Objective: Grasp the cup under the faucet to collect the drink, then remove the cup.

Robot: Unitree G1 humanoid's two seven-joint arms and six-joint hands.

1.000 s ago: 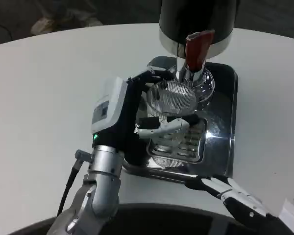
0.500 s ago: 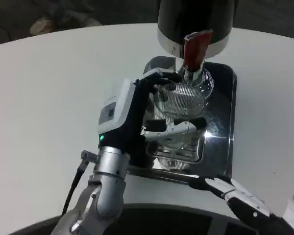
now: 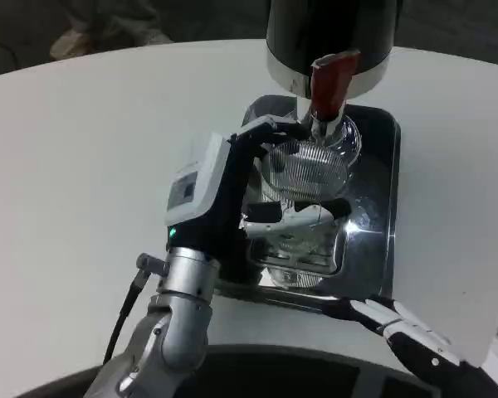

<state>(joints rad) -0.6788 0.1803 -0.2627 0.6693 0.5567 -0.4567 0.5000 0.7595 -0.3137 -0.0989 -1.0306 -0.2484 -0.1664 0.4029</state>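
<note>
White counter (image 3: 83,141): left hand (image 3: 232,195) grips cup (image 3: 303,170) on tray (image 3: 382,207) under faucet (image 3: 325,120); right hand (image 3: 394,323) rests at near edge, fingers spread, holding nothing.

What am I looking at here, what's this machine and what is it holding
This is a humanoid robot seen from a camera on its own head, looking down at a white table. The silver forearm on the picture's left ends in its left hand, whose fingers wrap around a clear ribbed cup. The cup sits under the faucet with a red lever of a dark drink dispenser, above a shiny metal drip tray. Whether any drink is in the cup is hard to tell. The right hand waits at the bottom right, fingers stretched out near the tray's front edge, holding nothing.
</note>
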